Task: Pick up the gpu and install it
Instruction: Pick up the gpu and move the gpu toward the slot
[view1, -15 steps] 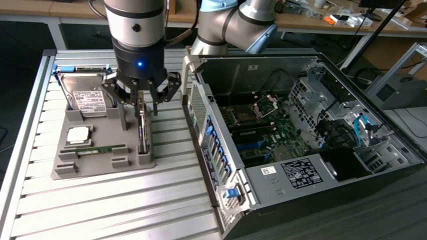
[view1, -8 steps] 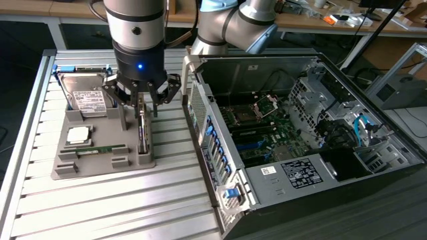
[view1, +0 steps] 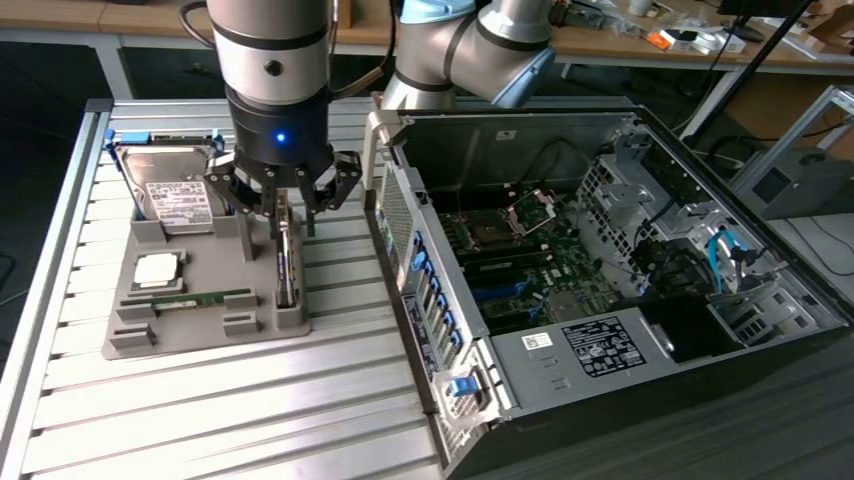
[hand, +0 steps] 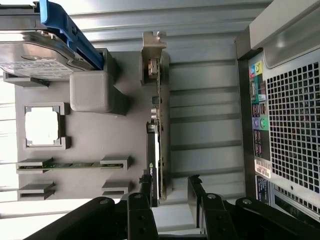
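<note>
my gripper (hand: 170, 184) hangs open, its fingers straddling one end of the gpu (hand: 156, 145) and clamping nothing yet. the card stands on edge in the grey holder (hand: 95, 140), which i judge makes it easy to pinch. farther off, the pc case (view1: 561, 250) lies open-sided.

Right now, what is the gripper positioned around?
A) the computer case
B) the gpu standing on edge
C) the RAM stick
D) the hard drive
B: the open gripper straddles the gpu, which stands upright in the grey tray, one finger on each side.
</note>
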